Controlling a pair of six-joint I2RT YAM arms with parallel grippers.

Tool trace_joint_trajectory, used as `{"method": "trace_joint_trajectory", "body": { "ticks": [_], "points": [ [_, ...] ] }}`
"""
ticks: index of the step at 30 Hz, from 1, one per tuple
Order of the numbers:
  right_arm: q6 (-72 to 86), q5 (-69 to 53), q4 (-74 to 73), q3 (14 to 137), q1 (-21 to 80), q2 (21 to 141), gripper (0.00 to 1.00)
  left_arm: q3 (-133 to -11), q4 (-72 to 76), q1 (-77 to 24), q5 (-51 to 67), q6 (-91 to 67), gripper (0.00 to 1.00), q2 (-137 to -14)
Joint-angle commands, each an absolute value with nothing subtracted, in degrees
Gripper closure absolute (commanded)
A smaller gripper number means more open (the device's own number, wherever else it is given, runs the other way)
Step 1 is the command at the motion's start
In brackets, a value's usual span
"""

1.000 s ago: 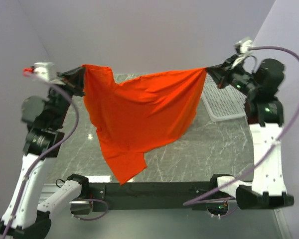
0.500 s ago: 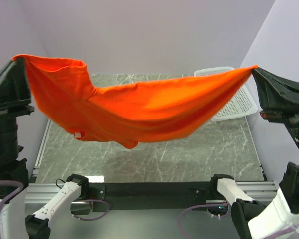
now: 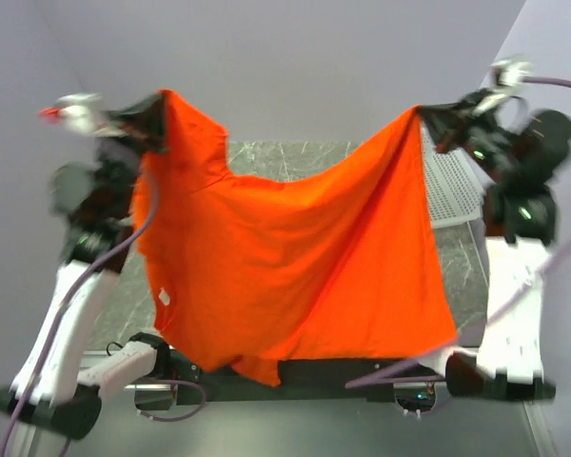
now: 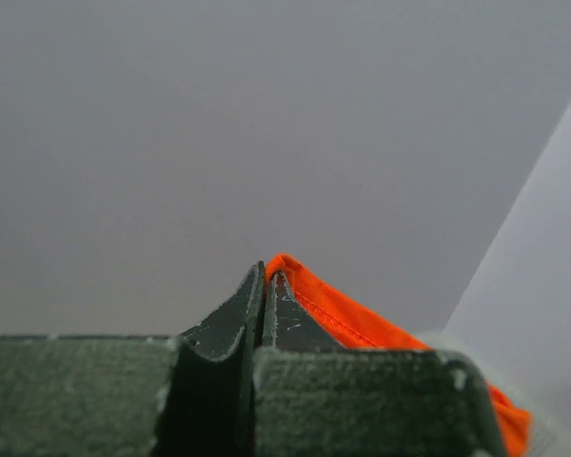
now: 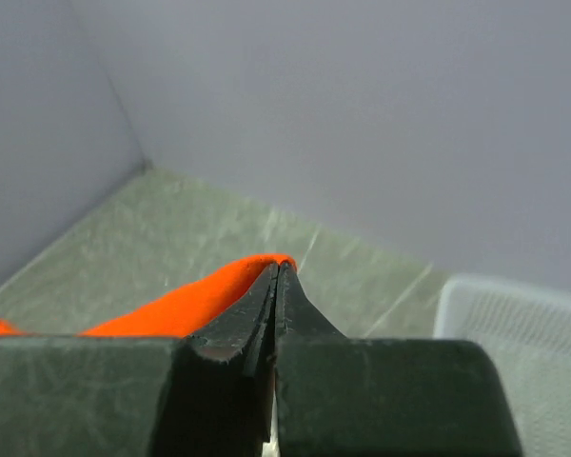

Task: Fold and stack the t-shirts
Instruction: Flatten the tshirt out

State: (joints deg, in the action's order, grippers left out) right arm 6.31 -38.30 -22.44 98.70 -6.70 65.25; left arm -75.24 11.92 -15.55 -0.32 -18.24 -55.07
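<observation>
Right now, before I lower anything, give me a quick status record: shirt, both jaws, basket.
t-shirt: orange-red, unfolded, hanging spread between the two arms
left jaws: shut on the t-shirt's upper left corner
right jaws: shut on its upper right corner
basket: white mesh, far right of the table, partly hidden by the cloth
shirt touching table: cannot tell
other shirts: none in view
</observation>
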Motion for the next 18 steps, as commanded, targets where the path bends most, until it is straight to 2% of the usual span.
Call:
{"method": "trace_joint_trajectory", "body": {
  "ticks": [1, 4, 8, 12, 18],
  "points": [
    [4.4, -36.57, -14.0, 87.15, -2.31, 69.42, 1.0, -68.14, 17.56, -15.29, -3.42, -17.76, 0.99, -60.72],
    [2.37, -33.58, -8.91, 79.14, -0.26, 75.39, 1.0, -63.74, 19.94, -14.42, -4.48, -17.75, 0.99, -68.18],
    [0.54, -30.77, -6.06, 77.69, 3.51, 88.48, 1.0, -61.61, 22.32, -12.13, -5.01, -20.2, 1.0, -82.92],
    [-1.67, -27.79, -9.48, 85.59, 4.83, 105.15, 1.0, -65.02, 20.06, -9.24, -5.09, -21.88, 1.0, -94.9],
    [-0.71, -21.02, -16.96, 101.32, 5.89, 118.72, 1.0, -83.47, 5.47, -6.77, -3.43, -23.55, 1.0, -113.1]
  ]
}}
